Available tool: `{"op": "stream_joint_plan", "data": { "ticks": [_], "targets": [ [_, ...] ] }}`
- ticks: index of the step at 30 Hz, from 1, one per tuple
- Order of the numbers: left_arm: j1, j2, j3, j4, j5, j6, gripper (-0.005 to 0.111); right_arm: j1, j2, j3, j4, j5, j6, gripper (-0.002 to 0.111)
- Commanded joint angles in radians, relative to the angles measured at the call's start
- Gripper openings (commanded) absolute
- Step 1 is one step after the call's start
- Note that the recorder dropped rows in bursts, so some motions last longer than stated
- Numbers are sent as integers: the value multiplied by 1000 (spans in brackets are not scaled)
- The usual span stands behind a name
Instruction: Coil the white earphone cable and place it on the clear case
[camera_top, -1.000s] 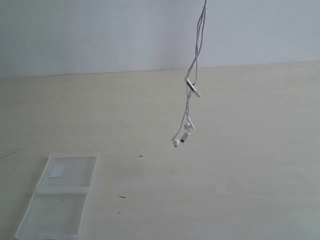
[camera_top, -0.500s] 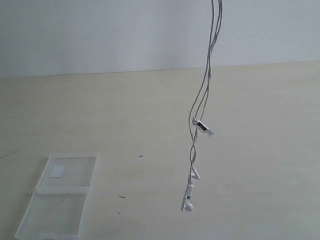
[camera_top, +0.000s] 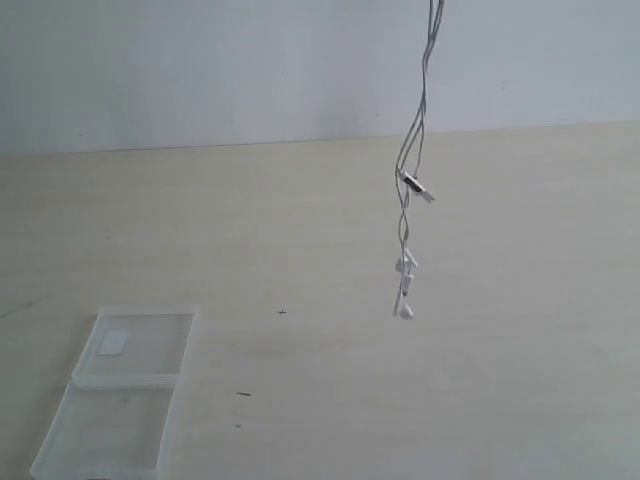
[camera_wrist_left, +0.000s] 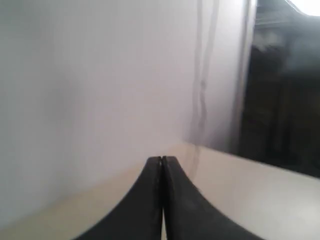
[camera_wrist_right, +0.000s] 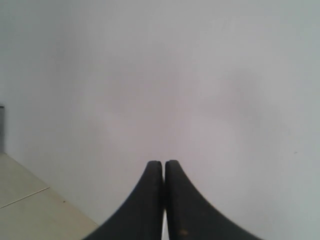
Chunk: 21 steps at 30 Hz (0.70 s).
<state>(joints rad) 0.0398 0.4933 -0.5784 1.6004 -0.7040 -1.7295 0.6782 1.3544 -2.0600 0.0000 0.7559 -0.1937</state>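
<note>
While the white earphone cable (camera_top: 416, 186) hangs down from above the exterior view's top edge, its earbuds (camera_top: 404, 308) dangle over the table (camera_top: 500, 380), well apart from the clear case (camera_top: 110, 430) and to that case's right. The left gripper (camera_wrist_left: 161, 159) is pressed together, tips touching; the right gripper (camera_wrist_right: 163, 162) likewise.

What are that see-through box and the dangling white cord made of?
The clear case looks like thin transparent plastic: the table shows through it. The white earphone cable seems plastic-coated wire, probably: it hangs limp and twisted.
</note>
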Motion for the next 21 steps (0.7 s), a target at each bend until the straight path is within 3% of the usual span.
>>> {"op": "stream_joint_plan", "data": {
  "ticks": [1, 9, 14, 18, 21],
  "targets": [
    [2, 144, -21, 144, -194, -133, 0, -4, -3, -3, 0, -9, 21, 0],
    [-7, 315, -21, 55, -199, -74, 0, -4, 10, -3, 126, 9, 21, 0],
    [-65, 454, -21, 31, -290, 197, 4, -4, 31, -3, 133, 43, 21, 0],
    [-137, 537, -21, -49, -274, 333, 29, -4, 41, -3, 133, 66, 21, 0],
    [-183, 590, -21, -132, -209, 347, 60, -4, 43, -3, 133, 53, 19, 0]
  ]
}}
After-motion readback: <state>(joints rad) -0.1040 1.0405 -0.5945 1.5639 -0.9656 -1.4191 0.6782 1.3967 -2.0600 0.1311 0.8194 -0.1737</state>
